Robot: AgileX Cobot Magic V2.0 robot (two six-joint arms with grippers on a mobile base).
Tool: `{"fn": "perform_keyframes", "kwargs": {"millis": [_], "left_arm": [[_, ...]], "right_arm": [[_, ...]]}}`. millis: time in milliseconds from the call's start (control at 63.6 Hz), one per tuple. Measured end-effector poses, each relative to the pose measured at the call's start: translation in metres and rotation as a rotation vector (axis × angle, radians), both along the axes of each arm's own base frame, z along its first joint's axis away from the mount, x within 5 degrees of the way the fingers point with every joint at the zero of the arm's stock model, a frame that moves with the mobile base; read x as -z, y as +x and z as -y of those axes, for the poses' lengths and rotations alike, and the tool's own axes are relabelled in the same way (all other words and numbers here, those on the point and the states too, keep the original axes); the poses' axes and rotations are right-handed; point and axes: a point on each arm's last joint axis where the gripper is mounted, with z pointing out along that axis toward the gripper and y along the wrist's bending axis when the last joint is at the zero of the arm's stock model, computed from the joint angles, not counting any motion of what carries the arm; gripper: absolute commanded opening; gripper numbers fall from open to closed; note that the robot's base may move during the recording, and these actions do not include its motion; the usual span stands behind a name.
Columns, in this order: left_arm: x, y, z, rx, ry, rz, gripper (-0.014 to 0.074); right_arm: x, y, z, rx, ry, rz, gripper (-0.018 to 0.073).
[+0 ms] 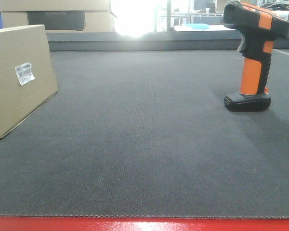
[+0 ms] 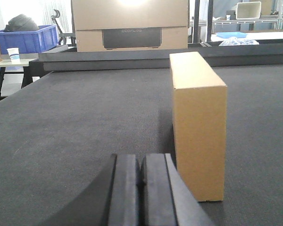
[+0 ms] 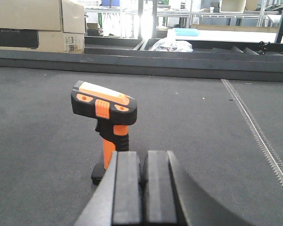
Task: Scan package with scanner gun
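Left gripper (image 2: 141, 186), seen from its wrist camera: the two black pads are pressed together with nothing between them, low over the dark grey mat (image 2: 75, 122). Just ahead and slightly to its right stands the package (image 2: 198, 127), a plain brown box resting upright on a narrow face, apart from the gripper. Right gripper (image 3: 141, 188), from its own wrist camera: pads likewise closed on nothing. Just beyond it, a little to the left, the scanner gun (image 3: 106, 125) stands upright on its flat black foot, orange handle vertical, black-and-orange head on top. In the front view, package (image 1: 19, 77) at the left edge with a small white barcode label (image 1: 24, 73) on its side; scanner gun (image 1: 254, 55) at the right, well apart from it. Farthest back, beyond the mat's raised rim, stacked cardboard boxes (image 2: 130, 23) with a dark rectangular panel, and a blue crate (image 2: 28, 38) to the left.
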Motion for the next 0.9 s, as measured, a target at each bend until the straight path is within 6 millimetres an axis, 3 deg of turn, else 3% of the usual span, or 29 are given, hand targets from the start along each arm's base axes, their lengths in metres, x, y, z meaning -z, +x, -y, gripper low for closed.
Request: {"fn": "perform_keyframes", "kwargs": {"millis": [251,487,896], "left_arm": [[0.0,0.0,0.0,0.0,0.0,0.0,-0.0111],[0.0,0.0,0.0,0.0,0.0,0.0,-0.0111],[0.0,0.0,0.0,0.0,-0.002,0.001,-0.0111]], "right_arm": [[0.001,0.0,0.0,0.003,-0.011,-0.002,-0.0154],[0.017,0.003,0.003,0.031,-0.021,0.038,-0.0154],[0.084,-0.001,0.008,0.124,0.019,0.028,-0.0154]]}}
